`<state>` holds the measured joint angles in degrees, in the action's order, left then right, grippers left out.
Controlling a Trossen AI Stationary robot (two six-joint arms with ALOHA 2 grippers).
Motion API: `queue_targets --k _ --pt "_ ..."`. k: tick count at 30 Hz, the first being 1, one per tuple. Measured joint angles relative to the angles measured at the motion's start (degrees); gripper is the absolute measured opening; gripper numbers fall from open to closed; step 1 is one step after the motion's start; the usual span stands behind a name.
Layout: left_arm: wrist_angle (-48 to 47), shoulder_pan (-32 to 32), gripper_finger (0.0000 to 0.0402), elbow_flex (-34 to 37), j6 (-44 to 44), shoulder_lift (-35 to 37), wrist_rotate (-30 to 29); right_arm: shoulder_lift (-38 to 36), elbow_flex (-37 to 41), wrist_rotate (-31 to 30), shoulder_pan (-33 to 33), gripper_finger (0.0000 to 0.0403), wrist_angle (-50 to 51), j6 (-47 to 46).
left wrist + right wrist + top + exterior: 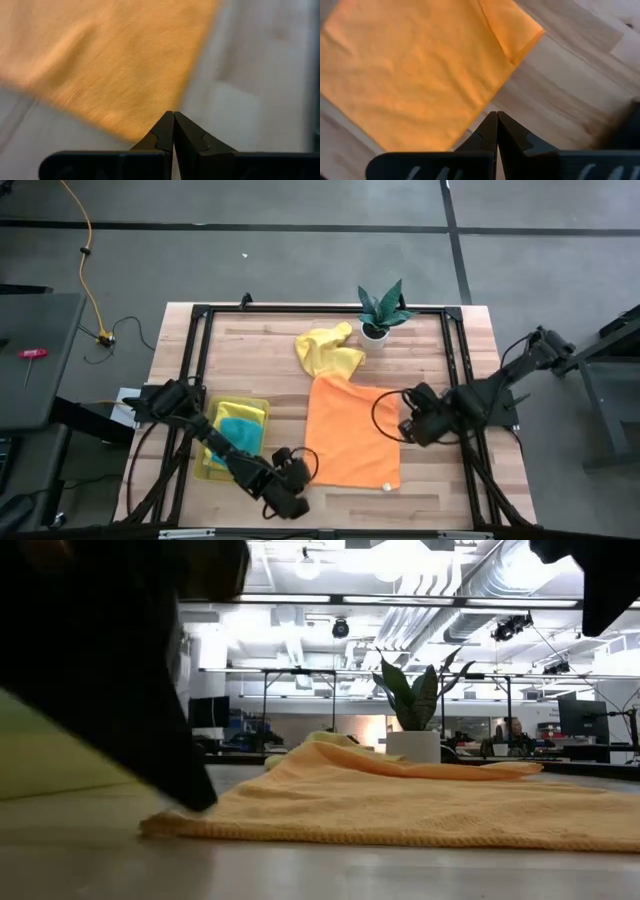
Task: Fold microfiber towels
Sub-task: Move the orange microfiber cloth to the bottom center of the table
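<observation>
Pale wooden desk (470, 480) under a black frame, grey shop floor all round it; inspection taken from the high view, clock directions read on that picture with twelve at the far edge.

Item one: a flat orange microfiber towel (352, 432) lies spread open at the desk's centre, running toward six o'clock. It shows a single layer with one corner turned over slightly at the far end. No fold has been made in it, by my judgement.

Item two: a crumpled yellow microfiber towel (328, 350) sits at twelve o'clock, touching the orange one's far edge, just beside a small green potted plant in a white pot (380, 312). It is unfolded.

Item three: a translucent yellow plastic tray (260, 408) at nine o'clock holds a teal microfiber towel (240, 432) and what looks like further yellowish cloth beneath it; whether these are neatly folded I cannot tell.

My left gripper (296, 476) hangs at seven o'clock, just beside the orange towel's near left corner, fingers pressed together and holding nothing. My right gripper (408, 426) sits at three o'clock, at the towel's right edge, likewise fully closed and empty.

Assessment: folding of the orange towel has not begun; it and the yellow one remain outstanding.
</observation>
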<state>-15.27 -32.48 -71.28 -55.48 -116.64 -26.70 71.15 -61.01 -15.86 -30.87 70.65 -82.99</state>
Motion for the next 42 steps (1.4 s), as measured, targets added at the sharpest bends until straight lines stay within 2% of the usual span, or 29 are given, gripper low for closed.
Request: queue_targets --k 4,8,13,17,20,23,28,32,37,42 --pt "-5.0 -1.2 0.0 -2.6 4.8 0.5 0.2 -1.0 2.6 5.3 5.9 0.0 -4.8 9.9" --pt "-4.9 -1.8 0.0 -2.7 6.2 0.3 0.8 -1.4 12.1 12.7 11.1 0.0 -19.0 16.4" --pt "-4.7 0.1 0.0 -4.1 3.7 0.3 -5.6 -1.4 23.3 13.1 14.2 0.0 -36.4 15.8" --pt "-2.7 3.4 0.0 -5.0 6.1 0.2 -9.4 -1.4 27.3 11.4 14.8 0.0 -45.2 14.4" --pt "-0.3 6.8 0.0 -5.0 9.6 -0.8 -9.3 -1.4 27.4 8.0 15.3 0.0 -46.2 14.2" --pt "1.1 10.1 0.0 -5.0 11.6 -2.3 -6.0 -1.4 27.4 4.8 16.7 0.0 -46.5 12.7" --pt "2.7 12.4 0.0 -5.0 12.1 -4.8 -0.5 -1.4 27.4 3.8 20.2 0.0 -45.2 10.2" --pt "3.9 10.8 0.0 -5.2 9.9 -6.8 1.6 -1.4 27.4 6.7 22.7 0.0 -44.3 9.9" --pt "5.4 7.0 0.0 -5.3 5.5 -8.7 0.3 -1.4 27.4 10.1 23.9 0.0 -43.3 11.5" --pt "4.3 2.6 0.0 -5.3 5.4 -9.0 -0.3 -0.4 27.3 12.3 23.9 0.0 -44.6 11.4"
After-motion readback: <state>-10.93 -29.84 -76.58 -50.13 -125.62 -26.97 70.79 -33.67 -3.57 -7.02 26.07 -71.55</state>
